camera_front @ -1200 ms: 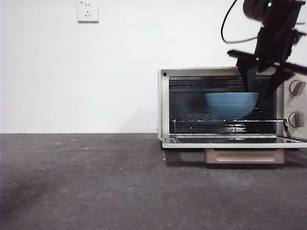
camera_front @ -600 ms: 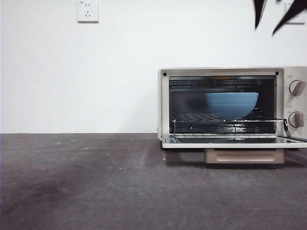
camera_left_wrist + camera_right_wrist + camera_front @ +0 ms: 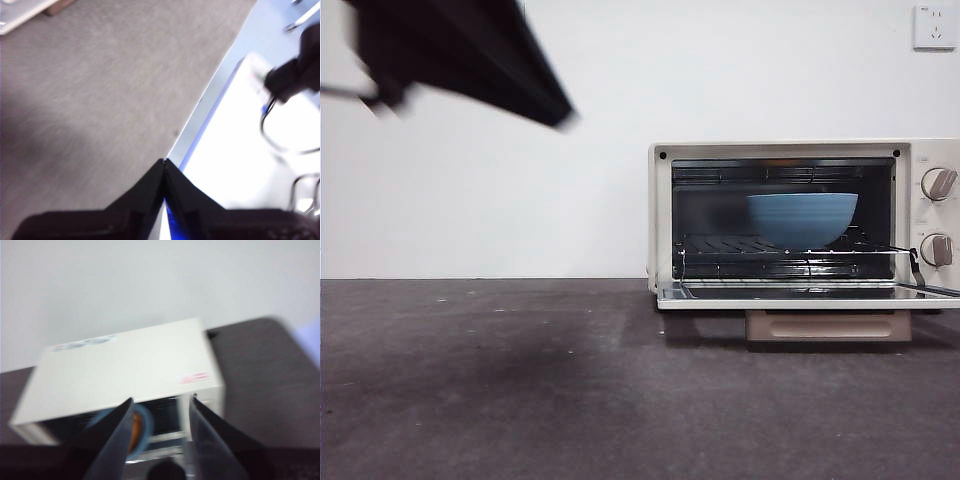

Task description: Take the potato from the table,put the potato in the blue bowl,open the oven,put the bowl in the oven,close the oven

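Oven, cream-white toaster box with dark glass door (image 3: 800, 215): door down flat, round ridged blue bowl (image 3: 802, 218) on inner rack. Right wrist view alone shows orange-brown potato (image 3: 135, 431) in bowl, right gripper (image 3: 159, 410) spread apart above oven. Left gripper (image 3: 164, 162) pressed together over grey table (image 3: 100, 100).
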`<state>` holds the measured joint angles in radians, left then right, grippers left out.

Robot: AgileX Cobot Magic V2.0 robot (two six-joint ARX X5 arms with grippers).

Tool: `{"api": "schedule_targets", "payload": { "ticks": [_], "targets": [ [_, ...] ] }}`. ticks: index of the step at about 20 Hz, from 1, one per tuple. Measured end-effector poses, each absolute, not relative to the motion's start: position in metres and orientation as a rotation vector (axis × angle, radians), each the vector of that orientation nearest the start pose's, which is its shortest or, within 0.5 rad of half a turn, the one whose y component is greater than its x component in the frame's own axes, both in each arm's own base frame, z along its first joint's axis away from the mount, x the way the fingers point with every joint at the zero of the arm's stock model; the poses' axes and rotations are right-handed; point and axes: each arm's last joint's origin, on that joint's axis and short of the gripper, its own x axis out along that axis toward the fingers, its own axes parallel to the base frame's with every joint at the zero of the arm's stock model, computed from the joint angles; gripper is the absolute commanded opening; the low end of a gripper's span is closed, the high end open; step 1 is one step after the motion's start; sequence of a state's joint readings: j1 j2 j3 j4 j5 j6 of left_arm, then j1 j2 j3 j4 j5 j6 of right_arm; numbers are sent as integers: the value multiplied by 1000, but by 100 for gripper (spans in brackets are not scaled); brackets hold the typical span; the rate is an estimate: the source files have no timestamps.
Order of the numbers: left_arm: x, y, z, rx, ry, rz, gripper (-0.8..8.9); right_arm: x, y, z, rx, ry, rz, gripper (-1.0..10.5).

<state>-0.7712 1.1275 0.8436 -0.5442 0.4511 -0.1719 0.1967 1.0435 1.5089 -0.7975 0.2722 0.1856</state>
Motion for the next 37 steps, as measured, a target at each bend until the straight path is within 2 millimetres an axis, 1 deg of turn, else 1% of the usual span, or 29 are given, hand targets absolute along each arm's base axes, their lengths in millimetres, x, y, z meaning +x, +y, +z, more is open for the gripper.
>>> {"api": "schedule_targets", "payload": {
  "ticks": [3, 8, 11, 13, 15, 17, 19, 24, 27, 29, 33, 37],
  "targets": [
    [181, -173, 240, -135, 1049, -1091, -8, 143, 18, 467, 33, 311, -172, 188],
    [228, -176, 203, -378, 1141, -1050, -8, 117, 12, 465, -49, 358, -192, 181],
    [251, -173, 183, -518, 1182, -974, -7, 104, 10, 464, -68, 370, -189, 76],
    [264, -173, 172, -583, 1227, -897, -7, 96, 8, 464, -73, 365, -188, 59],
    [275, -175, 165, -617, 1255, -819, -7, 87, 6, 465, -68, 345, -187, 58],
    [284, -179, 161, -625, 1257, -761, -7, 78, 5, 467, -61, 320, -187, 53],
    [294, -184, 160, -633, 1255, -706, -7, 69, 3, 468, -52, 294, -187, -19],
    [310, -197, 161, -627, 1263, -603, -7, 50, -1, 470, -34, 249, -187, -12],
    [313, -203, 158, -604, 1307, -524, -7, 48, -1, 469, -37, 261, -187, -12],
    [314, -204, 154, -599, 1328, -505, -7, 47, -2, 468, -38, 264, -187, -12],
    [316, -206, 146, -627, 1352, -456, -7, 47, -2, 468, -40, 270, -187, -12],
    [318, -207, 146, -675, 1344, -439, -7, 46, -2, 467, -43, 280, -187, -12]
  ]
}}
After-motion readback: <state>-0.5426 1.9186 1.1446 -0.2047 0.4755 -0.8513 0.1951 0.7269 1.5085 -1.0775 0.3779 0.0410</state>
